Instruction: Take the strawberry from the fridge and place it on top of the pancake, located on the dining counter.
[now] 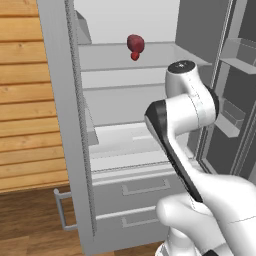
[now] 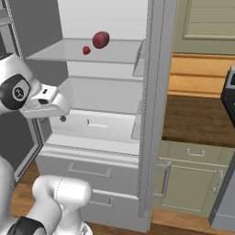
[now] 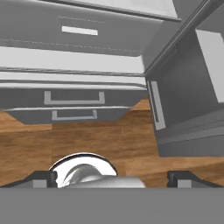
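The fridge (image 1: 65, 100) stands open in front of me, its pale shelves bare apart from two red things. The strawberry (image 1: 135, 43) (image 2: 101, 39), small and bright red, lies on the upper shelf. My gripper (image 3: 113, 178) is open, its fingertips (image 3: 43, 177) spread wide with nothing between them. It points down at the wood floor in front of the fridge's lower drawers (image 3: 74, 98). In the right base view my hand (image 2: 48, 104) hangs well below the strawberry's shelf and to its left. The pancake and the dining counter are out of view.
A larger, darker red thing (image 1: 135, 56) (image 2: 86, 50) lies just beside the strawberry. The fridge's open door (image 1: 235, 100) with bins flanks my arm. Right of the fridge are a green-grey cabinet (image 2: 193, 179) under a wooden worktop (image 2: 197, 119), and a dark appliance (image 2: 229, 96).
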### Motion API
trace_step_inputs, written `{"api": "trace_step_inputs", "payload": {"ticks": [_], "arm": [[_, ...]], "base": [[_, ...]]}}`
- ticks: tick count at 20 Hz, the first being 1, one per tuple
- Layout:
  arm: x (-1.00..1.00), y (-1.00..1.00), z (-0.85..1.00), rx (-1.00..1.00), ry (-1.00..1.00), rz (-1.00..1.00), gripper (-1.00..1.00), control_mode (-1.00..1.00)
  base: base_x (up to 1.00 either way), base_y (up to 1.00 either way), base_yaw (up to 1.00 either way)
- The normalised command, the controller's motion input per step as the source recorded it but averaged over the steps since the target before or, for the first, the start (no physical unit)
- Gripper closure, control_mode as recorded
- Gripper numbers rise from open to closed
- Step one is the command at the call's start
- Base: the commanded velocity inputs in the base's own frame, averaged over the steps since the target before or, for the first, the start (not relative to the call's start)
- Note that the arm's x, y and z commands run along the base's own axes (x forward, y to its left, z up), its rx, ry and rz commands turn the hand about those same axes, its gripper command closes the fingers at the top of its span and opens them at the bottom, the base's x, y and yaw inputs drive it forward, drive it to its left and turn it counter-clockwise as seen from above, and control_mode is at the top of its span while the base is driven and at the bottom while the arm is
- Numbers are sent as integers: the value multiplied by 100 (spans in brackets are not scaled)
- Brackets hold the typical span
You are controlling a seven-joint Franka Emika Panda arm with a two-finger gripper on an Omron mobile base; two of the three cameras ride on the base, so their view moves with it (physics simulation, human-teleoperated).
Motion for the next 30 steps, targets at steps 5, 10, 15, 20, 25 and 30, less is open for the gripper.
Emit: {"api": "trace_step_inputs", "payload": {"ticks": [5, 10, 15, 20, 25, 30], "arm": [[-22, 0, 7, 18, -3, 0, -100, -100], [-22, 0, 5, 13, -2, 0, -100, -100], [-37, -13, 0, 0, -6, 6, -100, -100], [-18, -19, -1, 0, -3, 9, -100, -100], [-2, -16, -11, 7, 0, 2, -100, -100], [0, 0, -10, 6, 0, 0, -100, -100]], "base": [[0, 0, 0], [0, 0, 0], [0, 0, 0], [0, 0, 0], [0, 0, 0], [0, 0, 0]]}}
